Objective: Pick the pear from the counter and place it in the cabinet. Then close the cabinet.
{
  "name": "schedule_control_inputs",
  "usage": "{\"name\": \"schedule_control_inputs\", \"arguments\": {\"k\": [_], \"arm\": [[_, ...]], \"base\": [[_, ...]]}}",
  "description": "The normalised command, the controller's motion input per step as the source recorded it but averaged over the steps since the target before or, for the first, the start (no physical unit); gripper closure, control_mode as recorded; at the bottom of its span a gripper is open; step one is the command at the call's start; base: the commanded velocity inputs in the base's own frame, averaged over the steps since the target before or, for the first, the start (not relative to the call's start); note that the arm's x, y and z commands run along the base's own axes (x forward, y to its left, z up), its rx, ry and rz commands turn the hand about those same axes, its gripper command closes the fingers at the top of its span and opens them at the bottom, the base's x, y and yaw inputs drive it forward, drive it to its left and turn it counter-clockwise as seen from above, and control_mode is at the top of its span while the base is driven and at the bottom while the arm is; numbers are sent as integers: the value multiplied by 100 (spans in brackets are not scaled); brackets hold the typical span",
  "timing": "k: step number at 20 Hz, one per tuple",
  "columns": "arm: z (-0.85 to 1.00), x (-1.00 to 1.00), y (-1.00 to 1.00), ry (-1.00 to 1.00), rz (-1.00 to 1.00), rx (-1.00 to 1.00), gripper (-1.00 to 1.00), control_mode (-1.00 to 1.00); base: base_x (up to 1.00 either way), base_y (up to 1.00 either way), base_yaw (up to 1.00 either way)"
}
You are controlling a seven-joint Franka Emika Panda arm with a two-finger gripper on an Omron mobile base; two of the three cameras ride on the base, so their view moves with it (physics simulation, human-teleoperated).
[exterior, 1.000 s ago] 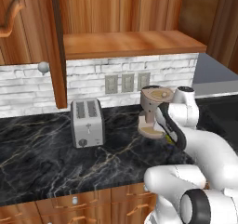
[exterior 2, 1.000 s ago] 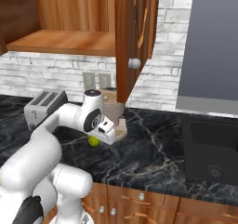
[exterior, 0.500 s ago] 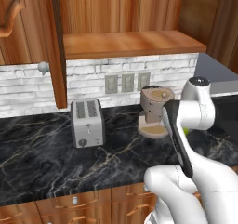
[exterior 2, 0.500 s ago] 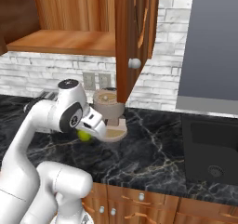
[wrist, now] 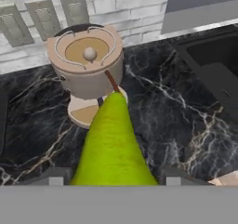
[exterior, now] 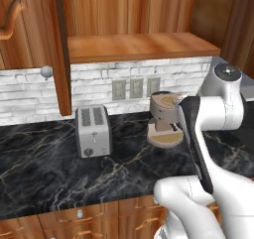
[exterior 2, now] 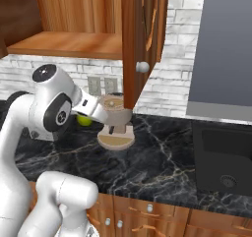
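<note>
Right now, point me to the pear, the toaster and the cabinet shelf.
pear (wrist: 111,144): hand view, middle of its green body, held in the gripper.
toaster (exterior: 93,131): left base view, front face below the slots.
cabinet shelf (exterior: 139,45): left base view, bare top surface of the wooden board.

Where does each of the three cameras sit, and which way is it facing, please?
Left base view: behind the arm to its left, looking forward and down at the toaster, the counter and the open cabinet; the white arm rises at lower right.
Right base view: behind the arm to its right, facing the same counter; the arm rises at lower left, carrying the pear.
Hand view: on the hand, looking along the end effector past the pear to the counter.
Shared: all three show the tan coffee machine.
</note>
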Motion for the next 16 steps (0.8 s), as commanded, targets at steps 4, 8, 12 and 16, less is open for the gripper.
{"name": "schedule_control_inputs", "arguments": {"k": [4, 8, 12, 16], "arm": [[100, 23, 0, -46, 10, -16, 100, -100], [100, 24, 0, -52, 10, -18, 100, -100], [100, 44, 0, -40, 7, -12, 100, -100], [93, 78, 0, -20, 4, -4, 100, -100]], "base": [[0, 0, 0], [0, 0, 0], [0, 0, 0], [0, 0, 0]]}}
